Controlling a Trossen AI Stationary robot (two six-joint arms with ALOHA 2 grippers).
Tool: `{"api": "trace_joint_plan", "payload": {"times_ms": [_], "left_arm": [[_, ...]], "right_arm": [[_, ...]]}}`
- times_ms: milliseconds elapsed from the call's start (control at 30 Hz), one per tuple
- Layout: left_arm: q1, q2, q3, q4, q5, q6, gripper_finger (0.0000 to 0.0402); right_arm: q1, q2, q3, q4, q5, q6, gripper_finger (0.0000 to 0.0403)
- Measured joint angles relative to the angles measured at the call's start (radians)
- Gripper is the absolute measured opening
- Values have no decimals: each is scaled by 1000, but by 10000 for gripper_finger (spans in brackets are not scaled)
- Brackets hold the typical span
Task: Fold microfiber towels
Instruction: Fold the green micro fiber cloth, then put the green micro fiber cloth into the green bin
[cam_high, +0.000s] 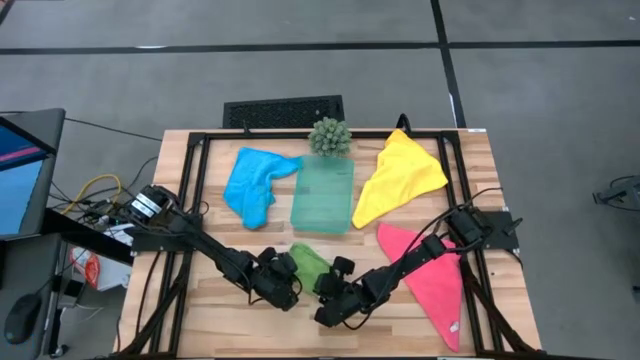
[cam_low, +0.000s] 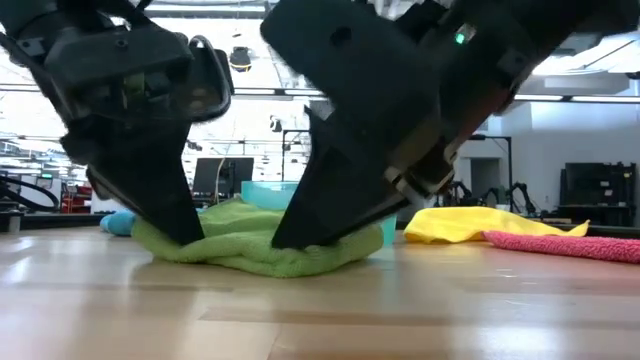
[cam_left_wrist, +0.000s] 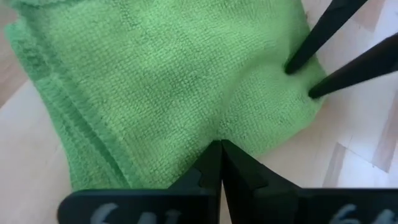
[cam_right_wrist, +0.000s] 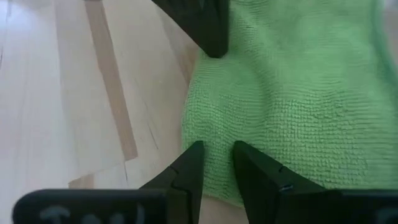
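Note:
The lime green towel (cam_high: 307, 260) lies rumpled on the table's near middle, and both grippers are on it. My left gripper (cam_left_wrist: 221, 146) is shut, its tips down on the cloth at the towel's left end (cam_low: 170, 240). My right gripper (cam_right_wrist: 217, 155) stands at the towel's near right part with cloth in the narrow gap between its fingers. The blue towel (cam_high: 255, 185), yellow towel (cam_high: 400, 178) and pink towel (cam_high: 432, 280) lie spread on the table, untouched. My left gripper presses its shut fingertips down on the green towel's top surface (cam_left_wrist: 219, 127), slanting down from the left; a crease runs off from the tips. The towel lies on the table. My right gripper has the green towel near its edge (cam_right_wrist: 217, 127) between its two fingers (cam_left_wrist: 311, 50), slanting down from the right. One layer or several, I cannot tell. The towel stays on the table, slack.
A translucent teal tray (cam_high: 323, 195) sits at the table's middle with a small spiky green plant (cam_high: 329, 137) beyond it. The blue towel lies left of the tray and the yellow one right of it. The pink towel lies under my right arm.

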Motion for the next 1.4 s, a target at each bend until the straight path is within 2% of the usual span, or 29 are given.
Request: {"api": "trace_joint_plan", "payload": {"times_ms": [133, 267, 333, 467, 667, 867, 933, 1133, 1400], "left_arm": [[0, -38, 29, 0, -17, 6, 0], [-10, -88, 62, 8, -156, 75, 0], [-10, -88, 65, 6, -210, 101, 0], [24, -44, 63, -7, -225, 118, 0], [76, 51, 62, -8, -208, 124, 0], [100, 128, 67, 46, -150, 121, 0], [100, 137, 66, 56, -151, 116, 0], [103, 100, 62, 64, -108, 120, 0], [79, -28, 62, 57, -28, 195, 0]], "right_arm": [[1, -96, -2, -37, 93, -7, 113], [-6, -165, 1, -111, 209, -8, 113], [-16, -165, -6, -148, 225, -8, 113], [-30, -154, -51, -117, 189, 14, 113], [-52, -153, -192, -47, 123, 80, 113], [-83, -158, -228, -1, -14, 22, 113], [-85, -158, -227, -5, -21, 19, 113], [-77, -249, -226, -47, -12, 26, 113], [-83, -411, -225, -71, -42, -8, 115]]}}
